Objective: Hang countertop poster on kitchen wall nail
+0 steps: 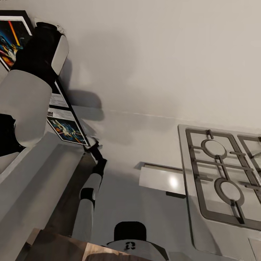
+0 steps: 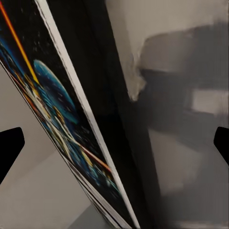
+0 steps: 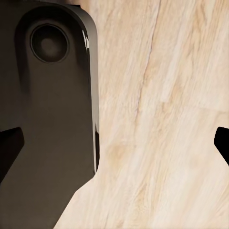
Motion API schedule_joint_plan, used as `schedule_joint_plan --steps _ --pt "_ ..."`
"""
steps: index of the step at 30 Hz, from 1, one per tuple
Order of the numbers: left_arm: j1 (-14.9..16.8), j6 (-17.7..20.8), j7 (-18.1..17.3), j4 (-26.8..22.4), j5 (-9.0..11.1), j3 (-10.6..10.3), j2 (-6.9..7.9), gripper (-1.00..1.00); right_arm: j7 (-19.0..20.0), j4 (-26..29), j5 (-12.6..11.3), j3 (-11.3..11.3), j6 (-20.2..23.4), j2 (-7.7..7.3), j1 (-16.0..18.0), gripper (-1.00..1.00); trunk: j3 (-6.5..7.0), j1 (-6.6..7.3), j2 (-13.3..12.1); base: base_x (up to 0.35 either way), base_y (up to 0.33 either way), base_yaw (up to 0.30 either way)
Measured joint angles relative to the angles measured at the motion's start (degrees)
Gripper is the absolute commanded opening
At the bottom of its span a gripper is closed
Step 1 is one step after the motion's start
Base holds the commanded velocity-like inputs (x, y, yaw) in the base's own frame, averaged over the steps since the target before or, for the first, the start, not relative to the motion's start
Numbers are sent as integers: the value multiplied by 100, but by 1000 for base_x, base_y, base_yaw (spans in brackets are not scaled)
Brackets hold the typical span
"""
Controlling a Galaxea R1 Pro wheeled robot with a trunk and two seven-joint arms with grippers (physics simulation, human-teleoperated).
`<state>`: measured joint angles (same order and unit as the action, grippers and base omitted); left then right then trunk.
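Poster [image 1: 67, 128] leaning raised near wall, above countertop [image 1: 145, 188], beside hob [image 1: 221, 177]. Advising: easing left gripper onto poster's edge, grasping it. Left fingers [image 2: 10, 148] spread wide beside poster; right fingers [image 3: 9, 148] spread, empty.

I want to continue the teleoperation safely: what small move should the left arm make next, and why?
Probably ease the left gripper forward and close it on the poster's edge. In the left wrist view the poster stands tilted between the wide-apart fingertips, not yet clamped. In the head view it leans against the wall above the kitchen countertop, so it is not lifted.
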<state>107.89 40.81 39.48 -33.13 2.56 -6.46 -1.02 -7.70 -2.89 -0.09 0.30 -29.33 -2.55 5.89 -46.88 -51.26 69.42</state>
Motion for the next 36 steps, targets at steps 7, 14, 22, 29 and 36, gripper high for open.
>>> schedule_joint_plan --steps 7,14,22,29,36 --pt "-5 0 0 -4 1 5 2 100 0 -1 0 0 -2 0 1 100 8 0 0 1 0 -43" --pt "-4 43 5 -6 -4 6 5 100 0 -1 0 0 -2 0 1 100 9 2 1 100 0 -3" --pt "-4 57 4 -126 -12 35 11 100 0 -1 0 0 -2 0 1 100 9 0 0 34 0 0" --pt "-4 66 -4 -177 -1 47 19 100 0 0 0 0 -8 0 1 100 8 0 0 2 0 0" --pt "-1 41 -2 -178 -9 48 74 100 0 1 0 0 -11 0 1 100 9 0 0 0 0 0"
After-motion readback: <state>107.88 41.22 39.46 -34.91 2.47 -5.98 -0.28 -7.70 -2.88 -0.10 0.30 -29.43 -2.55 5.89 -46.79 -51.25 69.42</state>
